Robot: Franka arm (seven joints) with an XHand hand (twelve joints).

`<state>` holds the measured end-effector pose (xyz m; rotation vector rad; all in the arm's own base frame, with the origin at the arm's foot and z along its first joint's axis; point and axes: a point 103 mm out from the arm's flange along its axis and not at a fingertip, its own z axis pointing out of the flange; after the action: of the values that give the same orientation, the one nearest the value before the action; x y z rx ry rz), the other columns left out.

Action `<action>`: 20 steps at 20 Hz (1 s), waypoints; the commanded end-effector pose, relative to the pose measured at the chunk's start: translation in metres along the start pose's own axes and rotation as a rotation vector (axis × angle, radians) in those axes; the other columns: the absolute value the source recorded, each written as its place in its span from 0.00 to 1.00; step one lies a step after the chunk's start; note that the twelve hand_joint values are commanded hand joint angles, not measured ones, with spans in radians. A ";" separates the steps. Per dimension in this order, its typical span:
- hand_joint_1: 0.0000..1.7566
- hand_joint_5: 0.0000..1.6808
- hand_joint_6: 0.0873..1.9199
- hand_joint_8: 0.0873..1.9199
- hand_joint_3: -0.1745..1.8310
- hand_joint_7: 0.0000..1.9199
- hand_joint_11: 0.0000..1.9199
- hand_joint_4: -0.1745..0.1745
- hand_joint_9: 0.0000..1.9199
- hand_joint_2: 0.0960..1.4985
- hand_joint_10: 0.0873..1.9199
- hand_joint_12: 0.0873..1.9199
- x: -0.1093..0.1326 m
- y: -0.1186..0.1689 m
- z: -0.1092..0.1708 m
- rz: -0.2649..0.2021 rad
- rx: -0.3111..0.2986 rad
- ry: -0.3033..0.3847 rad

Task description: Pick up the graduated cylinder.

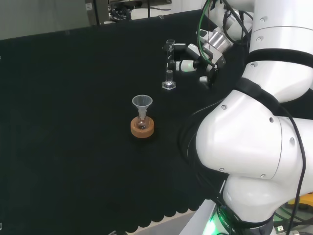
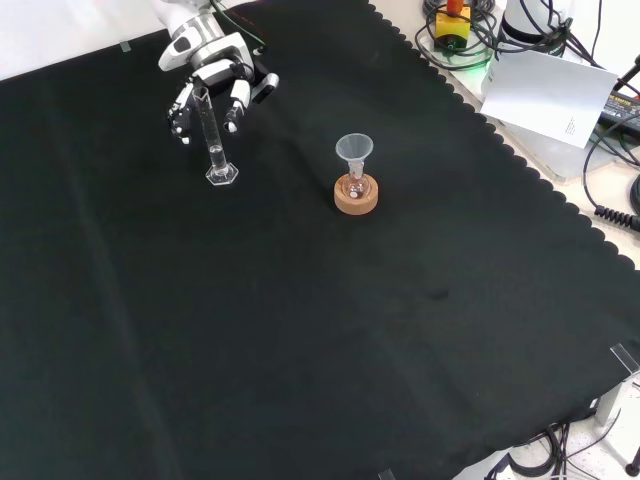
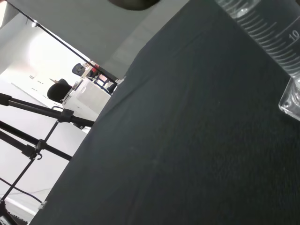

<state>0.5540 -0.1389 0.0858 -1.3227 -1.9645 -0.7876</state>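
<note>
In the head view we see the graduated cylinder (image 1: pixel 169 73) standing upright on the black cloth (image 1: pixel 73 122), in the far part of the bench, left of the arm's white links (image 1: pixel 254 137). The hand (image 1: pixel 188 58) is just to its right, at the height of the cylinder's upper part. Its fingers (image 1: pixel 177 49) reach toward the glass tube, but here we cannot tell if they touch it. Nearer to the camera and a little to the left stands a small flask with a funnel (image 1: pixel 142 104) in its neck, on a cork ring (image 1: pixel 143 128). It is well apart from the cylinder. Wide bare cloth lies to the left, and the far edge of the cloth runs behind the cylinder.

In the front view the hand (image 2: pixel 210 85) comes from the top left. The cylinder (image 2: pixel 214 135) stands between its fingers (image 2: pixel 237 100), which are partly bent on both sides of the tube. We cannot tell whether they already press on it. The hexagonal foot rests on the cloth (image 2: pixel 300 350). The funnel (image 2: pixel 354 152) and cork ring (image 2: pixel 357 196) are to the right, clear of the hand. The scalloped cloth edge runs along the right side, well away from the cylinder.

In the wrist view the cylinder (image 3: pixel 274 28) is very close, with its scale lines and foot visible, and open cloth (image 3: pixel 178 150) reaches to the bench edge.
</note>
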 end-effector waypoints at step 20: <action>0.58 0.42 0.03 0.26 0.00 0.29 0.25 0.48 0.39 0.67 0.21 0.64 -0.008 0.007 0.017 -0.015 0.013 0.035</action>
<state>0.5595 -0.1316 0.0729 -1.2802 -1.9541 -0.7954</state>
